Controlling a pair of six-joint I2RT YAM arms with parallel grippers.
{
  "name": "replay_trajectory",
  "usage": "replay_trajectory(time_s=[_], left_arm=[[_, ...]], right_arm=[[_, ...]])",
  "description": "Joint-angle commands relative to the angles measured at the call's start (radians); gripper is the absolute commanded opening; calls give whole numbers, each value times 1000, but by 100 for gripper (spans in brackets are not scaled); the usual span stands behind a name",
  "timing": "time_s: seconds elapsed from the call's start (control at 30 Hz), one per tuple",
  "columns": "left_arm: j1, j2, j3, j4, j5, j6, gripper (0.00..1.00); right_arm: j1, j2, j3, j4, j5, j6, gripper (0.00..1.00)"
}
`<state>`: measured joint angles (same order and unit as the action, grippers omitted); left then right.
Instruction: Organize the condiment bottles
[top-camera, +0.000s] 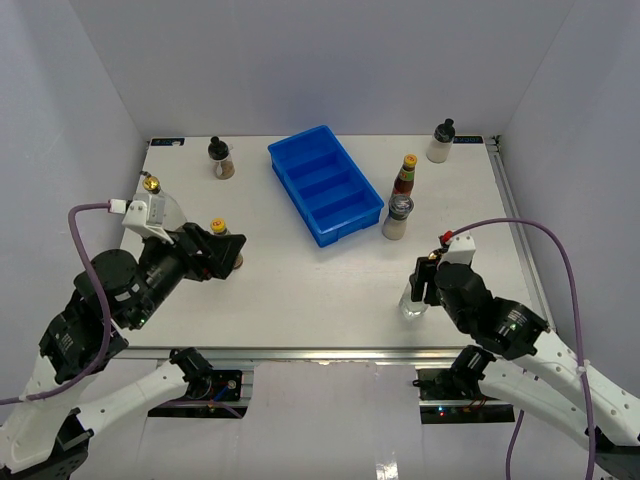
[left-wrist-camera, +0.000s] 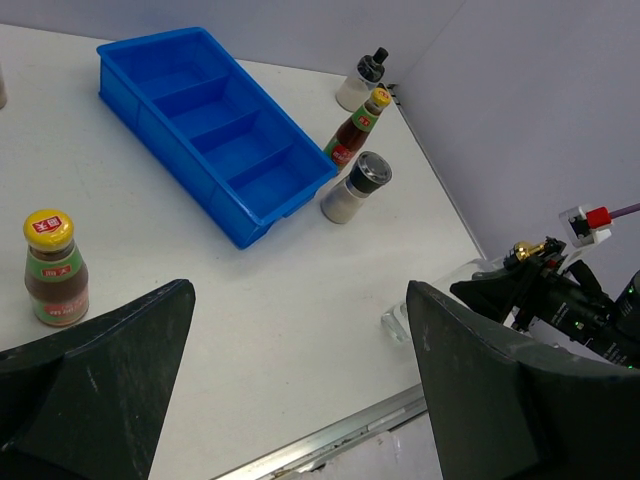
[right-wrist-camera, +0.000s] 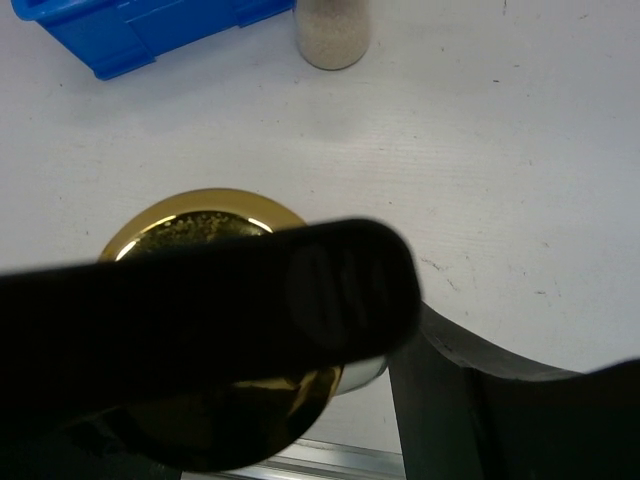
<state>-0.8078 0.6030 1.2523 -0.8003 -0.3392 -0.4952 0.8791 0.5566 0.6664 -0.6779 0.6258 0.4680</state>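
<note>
My right gripper (top-camera: 420, 285) sits at the table's near right, shut on a tall clear bottle (top-camera: 413, 300) with a gold-black spout. In the right wrist view the gold top (right-wrist-camera: 190, 235) and black spout lever fill the frame. One finger (right-wrist-camera: 440, 390) presses the glass side; the other is hidden. My left gripper (top-camera: 226, 252) stands open and empty at the near left, beside a brown sauce bottle (left-wrist-camera: 55, 268) with a yellow cap. A second clear bottle (top-camera: 150, 190) stands behind the left arm. A red sauce bottle (top-camera: 404, 177) and a black-capped jar (top-camera: 398, 218) stand right of the tray.
The blue four-compartment tray (top-camera: 355, 222) lies diagonally at the middle back with nothing in it. One black-capped jar (top-camera: 222, 158) stands at the back left, another (top-camera: 441, 141) at the back right corner. The table's metal front edge (top-camera: 320, 352) runs nearer me than both grippers.
</note>
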Motion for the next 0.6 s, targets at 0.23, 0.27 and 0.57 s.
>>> replay_trajectory(time_s=[0.23, 0.27, 0.57], left_arm=[[2, 148, -48, 104, 68, 16, 98], [2, 173, -37, 99, 68, 24, 98], [2, 257, 17, 115, 4, 60, 98]], right_arm=[[3, 176, 179, 203, -55, -171, 8], [3, 205, 220, 212, -62, -192, 8], [3, 410, 498, 268, -145, -310, 8]])
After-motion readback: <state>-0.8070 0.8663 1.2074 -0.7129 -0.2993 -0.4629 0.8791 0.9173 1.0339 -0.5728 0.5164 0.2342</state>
